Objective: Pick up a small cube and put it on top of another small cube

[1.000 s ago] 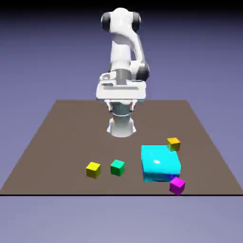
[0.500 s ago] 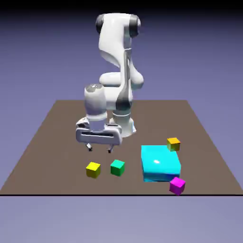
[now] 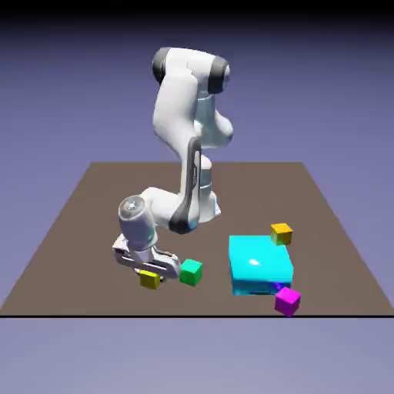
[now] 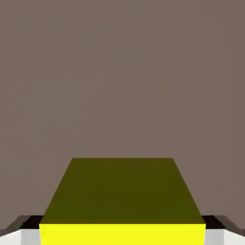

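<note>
worktop [image 3: 92, 208]: flat matte brown slab | cyan block [image 3: 260, 265]: large, glossy | claw [image 3: 149, 271]: low at yellow cube [image 4: 122, 201], straddling it, grip not confirmed | yellow cube: near front edge, beside green cube [image 3: 191, 271]; likely light, rigid, smooth; pinch opposite flat faces

yellow cube [image 3: 150, 280] small, flat on tabletop [image 3: 77, 223], partly hidden under pincer [image 3: 146, 271] | green cube [image 3: 191, 271] small, just beside it, toward exterior view's right
</note>
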Action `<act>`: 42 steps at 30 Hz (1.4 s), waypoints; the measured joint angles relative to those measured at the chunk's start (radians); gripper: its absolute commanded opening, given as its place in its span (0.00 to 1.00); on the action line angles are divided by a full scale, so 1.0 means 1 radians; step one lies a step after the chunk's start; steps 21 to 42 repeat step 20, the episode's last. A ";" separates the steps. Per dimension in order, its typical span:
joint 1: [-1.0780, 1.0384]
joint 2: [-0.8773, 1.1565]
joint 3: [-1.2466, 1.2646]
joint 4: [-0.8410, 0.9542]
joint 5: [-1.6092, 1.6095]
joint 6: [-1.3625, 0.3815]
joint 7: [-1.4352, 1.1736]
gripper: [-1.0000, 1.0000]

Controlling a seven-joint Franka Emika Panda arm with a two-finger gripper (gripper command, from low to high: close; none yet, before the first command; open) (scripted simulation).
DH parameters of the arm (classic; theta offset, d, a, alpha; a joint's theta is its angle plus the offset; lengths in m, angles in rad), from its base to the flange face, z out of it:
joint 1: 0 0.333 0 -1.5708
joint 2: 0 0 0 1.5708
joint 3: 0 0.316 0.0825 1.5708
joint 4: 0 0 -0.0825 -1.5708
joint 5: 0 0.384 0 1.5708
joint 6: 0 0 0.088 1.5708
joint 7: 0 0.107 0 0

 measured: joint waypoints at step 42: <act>0.127 -0.215 0.158 -0.176 -0.379 0.016 -0.203 1.00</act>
